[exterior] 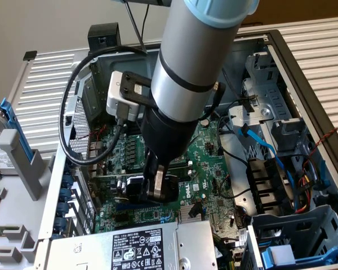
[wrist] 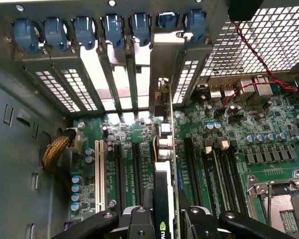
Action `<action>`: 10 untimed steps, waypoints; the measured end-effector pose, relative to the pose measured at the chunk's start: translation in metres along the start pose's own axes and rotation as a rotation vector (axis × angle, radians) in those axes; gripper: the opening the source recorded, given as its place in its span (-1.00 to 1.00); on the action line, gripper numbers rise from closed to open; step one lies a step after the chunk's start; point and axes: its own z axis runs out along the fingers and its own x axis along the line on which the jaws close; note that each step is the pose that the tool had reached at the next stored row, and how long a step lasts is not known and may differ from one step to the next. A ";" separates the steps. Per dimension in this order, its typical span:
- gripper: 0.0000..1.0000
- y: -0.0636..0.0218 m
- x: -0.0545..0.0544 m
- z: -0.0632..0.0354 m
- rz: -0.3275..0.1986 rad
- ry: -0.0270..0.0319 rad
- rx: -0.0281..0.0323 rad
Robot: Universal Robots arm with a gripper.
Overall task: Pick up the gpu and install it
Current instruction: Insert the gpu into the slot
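The pincer [wrist: 165, 220] clamps the upright gpu [wrist: 162, 185] (green logo on its edge) over the motherboard [wrist: 229, 144].

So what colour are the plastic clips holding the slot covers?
Blue plastic clips, clearest in the wrist view.

Computer workshop: opened PC case [exterior: 52, 191], exposed motherboard [exterior: 211, 160].

The gpu [wrist: 165, 164] is a short card seen edge-on: thin green pcb, black cooler w/ a green logo, silver bracket at one end. It stands upright on its long edge, clamped in the tool [wrist: 164, 221], over the motherboard [wrist: 229, 149] expansion slots, bracket end at the rear slot openings [wrist: 120, 74].
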 end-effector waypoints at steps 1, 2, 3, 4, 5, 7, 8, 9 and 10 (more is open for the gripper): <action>-0.43 0.0002 -0.001 -0.0001 0.000 0.0001 -0.0001; -0.43 0.0003 -0.002 -0.0002 0.000 0.0003 -0.0001; -0.43 0.0005 -0.004 -0.0002 0.000 0.0002 0.0000; -0.43 0.0008 -0.006 -0.0001 0.000 0.0001 0.0000; -0.43 0.0009 -0.007 0.0000 0.000 0.0001 0.0000; -0.43 0.0009 -0.008 0.0000 -0.004 0.0015 -0.0001; -0.43 0.0010 -0.008 -0.0001 -0.006 0.0026 -0.0002; -0.43 0.0010 -0.008 0.0000 -0.007 0.0028 -0.0002; -0.43 0.0011 -0.008 0.0000 -0.006 0.0028 -0.0002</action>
